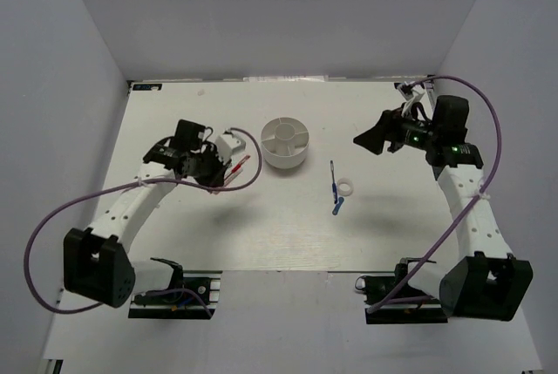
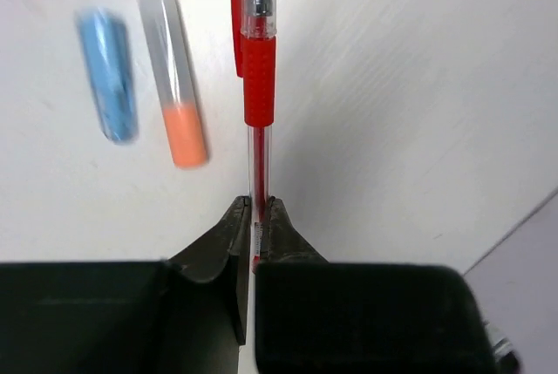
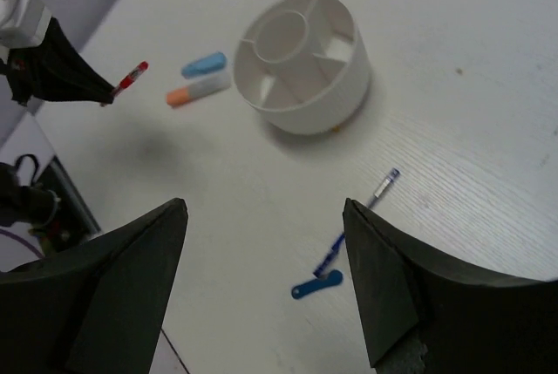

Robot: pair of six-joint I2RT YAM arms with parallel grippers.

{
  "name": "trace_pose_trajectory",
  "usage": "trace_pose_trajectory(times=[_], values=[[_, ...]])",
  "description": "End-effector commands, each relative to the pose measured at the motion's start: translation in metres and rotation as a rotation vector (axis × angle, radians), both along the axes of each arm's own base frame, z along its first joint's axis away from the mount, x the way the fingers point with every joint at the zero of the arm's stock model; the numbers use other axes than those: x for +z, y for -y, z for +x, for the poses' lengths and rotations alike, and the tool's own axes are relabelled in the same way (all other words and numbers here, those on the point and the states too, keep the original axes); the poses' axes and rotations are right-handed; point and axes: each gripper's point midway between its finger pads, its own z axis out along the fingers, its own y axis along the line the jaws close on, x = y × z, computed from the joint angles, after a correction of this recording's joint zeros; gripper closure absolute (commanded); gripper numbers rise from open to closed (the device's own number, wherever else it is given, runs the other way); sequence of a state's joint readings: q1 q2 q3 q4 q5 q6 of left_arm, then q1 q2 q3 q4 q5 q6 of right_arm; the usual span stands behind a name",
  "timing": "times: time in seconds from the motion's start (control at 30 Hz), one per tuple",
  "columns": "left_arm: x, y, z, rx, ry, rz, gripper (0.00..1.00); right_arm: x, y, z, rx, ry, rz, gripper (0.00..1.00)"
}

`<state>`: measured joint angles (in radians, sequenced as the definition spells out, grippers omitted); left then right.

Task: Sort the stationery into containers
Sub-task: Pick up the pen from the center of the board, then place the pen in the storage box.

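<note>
My left gripper is shut on the thin red pen, held by its rear end with the tip pointing away; in the top view the pen is left of the round white tub. A light-blue capsule and an orange-white capsule lie beside the pen. My right gripper is open and empty, raised to the right of the tub. The blue pen, a dark-blue piece and the white ring lie right of the tub.
The tub has a round middle cell and several outer compartments. White walls close the table at the back and sides. Purple cables loop from both arms. In the right wrist view the table's left edge and the left gripper show.
</note>
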<state>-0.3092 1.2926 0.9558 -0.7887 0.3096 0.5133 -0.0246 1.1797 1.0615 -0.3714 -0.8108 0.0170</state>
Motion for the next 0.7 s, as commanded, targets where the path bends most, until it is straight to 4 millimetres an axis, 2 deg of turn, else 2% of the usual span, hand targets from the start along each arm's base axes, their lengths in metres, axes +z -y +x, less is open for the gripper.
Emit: trace_pose_trajectory(times=[0.0, 0.03, 0.07, 0.1, 0.17, 0.2, 0.23, 0.27, 0.3, 0.37, 0.4, 0.47, 0.5, 0.67], values=[[0.067, 0.039, -0.006, -0.048, 0.019, -0.242, 1.0, 0.057, -0.025, -0.005, 0.113, 0.132, 0.144, 0.22], [0.078, 0.05, -0.008, -0.055, 0.002, -0.307, 1.0, 0.067, -0.028, -0.005, 0.113, 0.104, 0.195, 0.21], [0.088, 0.056, -0.005, -0.047, 0.001, -0.347, 1.0, 0.074, -0.043, -0.009, 0.16, 0.103, 0.223, 0.2], [0.102, 0.065, -0.002, -0.005, -0.022, -0.407, 1.0, 0.084, -0.049, 0.0, 0.179, 0.146, 0.245, 0.2], [0.121, 0.082, 0.002, -0.017, -0.042, -0.516, 1.0, 0.105, -0.068, -0.001, 0.226, 0.112, 0.317, 0.19], [0.129, 0.091, 0.007, 0.01, -0.072, -0.572, 1.0, 0.106, -0.074, 0.005, 0.238, 0.097, 0.339, 0.19], [0.133, 0.097, 0.007, 0.004, -0.098, -0.61, 1.0, 0.121, -0.079, 0.01, 0.248, 0.148, 0.361, 0.18], [0.141, 0.105, 0.0, -0.007, -0.157, -0.674, 1.0, 0.132, -0.091, 0.007, 0.271, 0.124, 0.396, 0.17], [0.146, 0.111, 0.002, -0.013, -0.177, -0.711, 1.0, 0.13, -0.098, 0.015, 0.274, 0.096, 0.411, 0.17], [0.154, 0.118, -0.005, -0.049, -0.233, -0.767, 1.0, 0.141, -0.112, 0.015, 0.312, 0.075, 0.441, 0.17], [0.156, 0.121, -0.005, -0.055, -0.252, -0.788, 1.0, 0.136, -0.126, 0.015, 0.343, 0.044, 0.447, 0.17], [0.158, 0.124, -0.006, -0.05, -0.285, -0.818, 1.0, 0.135, -0.136, 0.016, 0.361, 0.026, 0.453, 0.18], [0.162, 0.126, -0.004, -0.063, -0.267, -0.834, 1.0, 0.132, -0.149, 0.012, 0.389, 0.007, 0.454, 0.2], [0.172, 0.13, -0.003, -0.059, -0.273, -0.876, 1.0, 0.104, -0.17, 0.005, 0.389, -0.13, 0.478, 0.29]])
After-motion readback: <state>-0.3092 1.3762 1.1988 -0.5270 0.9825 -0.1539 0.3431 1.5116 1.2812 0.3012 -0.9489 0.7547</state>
